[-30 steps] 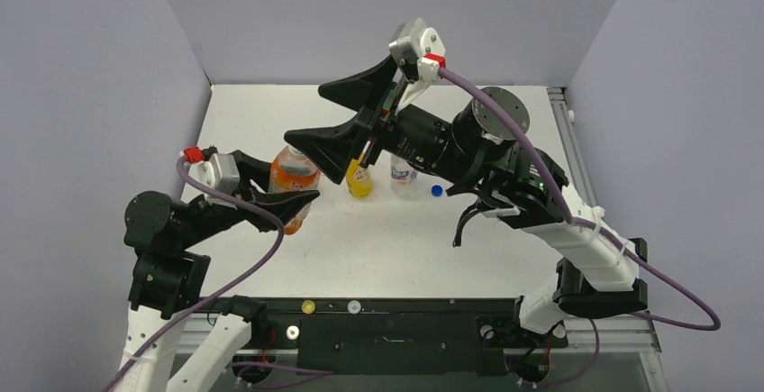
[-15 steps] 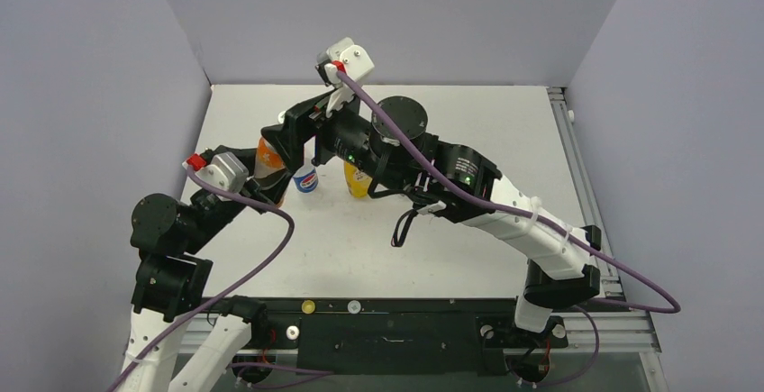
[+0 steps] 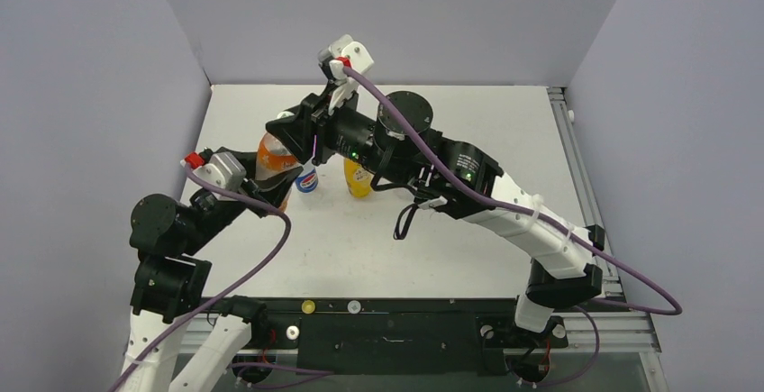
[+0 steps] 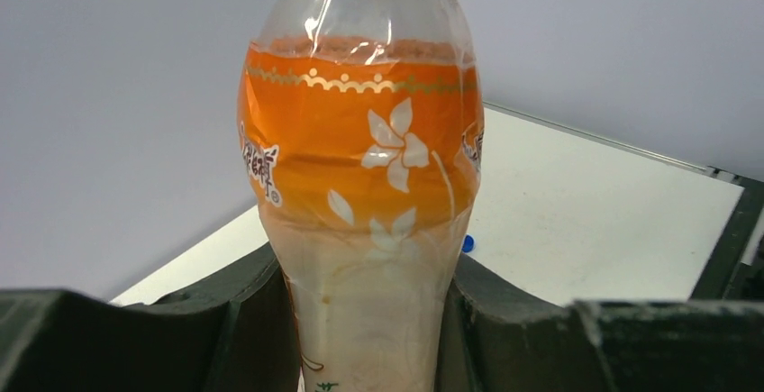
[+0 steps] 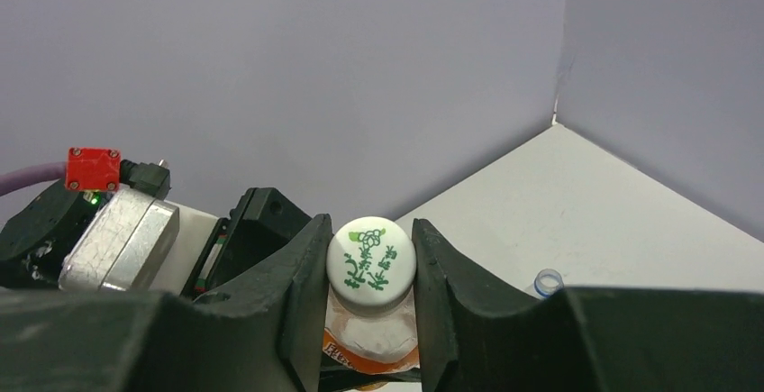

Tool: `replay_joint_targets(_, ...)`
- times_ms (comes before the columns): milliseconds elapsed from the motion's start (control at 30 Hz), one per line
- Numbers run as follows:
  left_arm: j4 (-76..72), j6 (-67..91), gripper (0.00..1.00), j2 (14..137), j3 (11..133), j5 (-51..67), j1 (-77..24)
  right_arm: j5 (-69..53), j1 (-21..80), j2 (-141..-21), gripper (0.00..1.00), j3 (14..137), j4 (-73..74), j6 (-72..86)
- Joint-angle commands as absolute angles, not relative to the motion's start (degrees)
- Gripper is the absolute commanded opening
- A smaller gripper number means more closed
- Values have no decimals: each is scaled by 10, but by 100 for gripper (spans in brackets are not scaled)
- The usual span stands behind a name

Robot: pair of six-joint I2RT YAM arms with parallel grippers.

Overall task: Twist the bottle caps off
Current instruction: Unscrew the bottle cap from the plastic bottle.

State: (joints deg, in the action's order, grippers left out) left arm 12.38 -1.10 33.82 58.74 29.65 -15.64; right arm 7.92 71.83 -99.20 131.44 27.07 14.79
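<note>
The orange drink bottle stands upright with my left gripper shut on its pale lower body. In the top view this bottle is at the table's left, with the left gripper to the left of it. My right gripper reaches in level from the right and is shut on the bottle's white cap, which carries green print; one finger presses each side. From above, the right gripper covers the cap. The Pepsi bottle and the yellow juice bottle stand just to the right.
A loose blue cap lies on the white table behind the orange bottle. An open bottle neck with a blue ring shows right of my right fingers. Grey walls enclose three sides. A black rail runs along the near edge.
My right arm swung left from above the yellow bottle to the orange bottle, and its jaws closed on the white cap. The left gripper kept its hold on the orange bottle.
</note>
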Motion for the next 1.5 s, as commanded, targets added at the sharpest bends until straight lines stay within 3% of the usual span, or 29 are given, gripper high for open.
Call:
replay_joint_targets(0,98,54,2,332,593,426,-157,-52,679,-934,0,1275,215,147)
replay_joint_targets(133,56,172,5,329,589,503,-157,-314,627,-865,0,1182,122,151)
replay_joint_targets(267,55,267,0,355,614,581,-157,-485,600,-843,0,1162,73,185)
replay_joint_targets(400,33,348,0,379,624,647,-157,-545,597,-849,0,1165,55,206)
replay_joint_targets(533,42,344,0,384,623,663,-157,-521,596,-856,0,1169,85,187)
replay_joint_targets(600,51,302,0,378,622,639,-157,-439,600,-851,30,1171,122,160)
replay_joint_targets(633,58,285,0,375,622,626,-158,-398,607,-845,62,1170,144,151)
replay_joint_targets(700,73,230,0,370,621,583,-158,-264,626,-840,78,1173,169,126)
replay_joint_targets(767,87,171,0,364,618,525,-157,-96,653,-844,80,1189,192,106)
replay_joint_targets(967,107,15,2,351,609,361,-157,133,724,-902,81,1271,253,126)
replay_joint_targets(1300,121,-97,1,336,593,275,-157,158,746,-990,78,1354,286,149)
replay_joint_targets(1367,121,-97,1,335,594,276,-157,155,747,-991,76,1353,280,151)
replay_joint_targets(1467,121,-93,1,336,596,277,-157,146,746,-992,65,1353,276,152)
